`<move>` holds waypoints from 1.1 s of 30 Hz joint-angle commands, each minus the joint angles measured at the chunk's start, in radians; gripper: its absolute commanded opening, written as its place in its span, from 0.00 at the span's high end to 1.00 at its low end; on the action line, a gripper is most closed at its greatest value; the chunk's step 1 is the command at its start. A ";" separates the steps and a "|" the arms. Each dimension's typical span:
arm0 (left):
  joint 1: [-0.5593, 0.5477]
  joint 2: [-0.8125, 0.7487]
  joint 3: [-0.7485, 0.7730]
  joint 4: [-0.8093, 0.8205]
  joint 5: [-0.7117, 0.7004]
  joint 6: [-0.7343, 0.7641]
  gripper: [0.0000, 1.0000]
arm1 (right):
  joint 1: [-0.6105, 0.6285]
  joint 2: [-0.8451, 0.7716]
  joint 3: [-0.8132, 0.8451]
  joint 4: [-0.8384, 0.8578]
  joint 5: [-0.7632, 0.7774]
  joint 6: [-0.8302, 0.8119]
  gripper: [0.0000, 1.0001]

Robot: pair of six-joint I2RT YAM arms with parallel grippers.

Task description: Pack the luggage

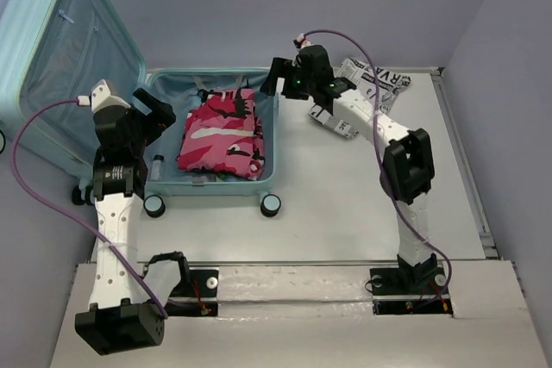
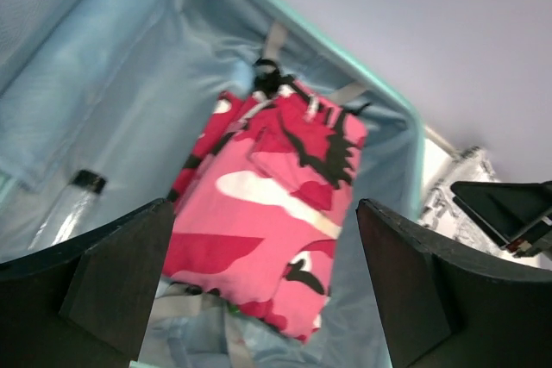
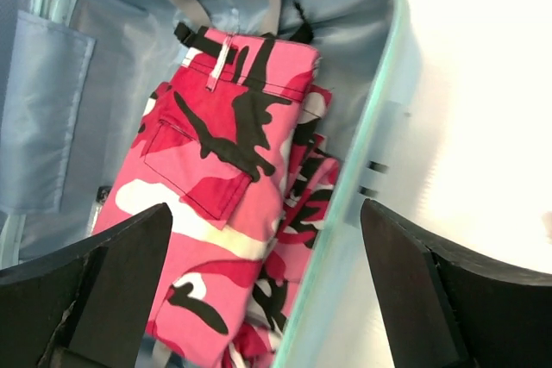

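The left claw (image 2: 263, 208) and the right claw (image 3: 265, 208) both hang with jaws apart over the one luggage (image 1: 216, 185), which lies open at the surface's far left edge and holds one folded pink camouflage garment (image 1: 220, 135) and one clear bottle (image 1: 158, 165).

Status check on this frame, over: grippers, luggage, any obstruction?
Left gripper, right gripper: jaws open, empty, at luggage. Lid up, pink camo garment and small bottle inside. Printed packet outside, on table.
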 commanded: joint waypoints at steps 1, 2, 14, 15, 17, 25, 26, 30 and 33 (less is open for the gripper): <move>-0.010 -0.024 0.030 0.100 0.151 -0.023 0.01 | -0.090 -0.180 -0.117 0.013 0.061 -0.051 0.09; -0.021 -0.037 0.005 0.143 0.180 -0.035 0.02 | -0.139 -0.244 -0.230 0.048 0.078 -0.037 0.10; -0.530 0.084 -0.033 0.335 0.073 -0.087 0.04 | -0.475 -0.432 -0.728 0.082 0.249 -0.050 0.01; -0.593 0.105 -0.030 0.340 0.044 -0.084 0.04 | -0.515 -0.412 -0.731 0.082 0.233 -0.051 0.00; -0.648 0.130 -0.014 0.349 0.018 -0.070 0.04 | -0.545 -0.383 -0.719 0.084 0.139 -0.060 0.00; -0.819 0.242 0.016 0.370 -0.016 -0.052 0.04 | -0.568 -0.205 -0.561 0.073 -0.015 -0.048 0.00; -0.838 0.249 0.017 0.372 -0.016 -0.050 0.04 | -0.568 -0.179 -0.546 0.073 -0.008 -0.039 0.00; -0.872 0.301 0.028 0.375 -0.016 -0.041 0.04 | -0.568 -0.117 -0.516 0.068 -0.023 -0.036 0.00; -0.895 0.340 0.051 0.375 -0.016 -0.032 0.04 | -0.568 -0.081 -0.505 0.064 -0.044 -0.037 0.03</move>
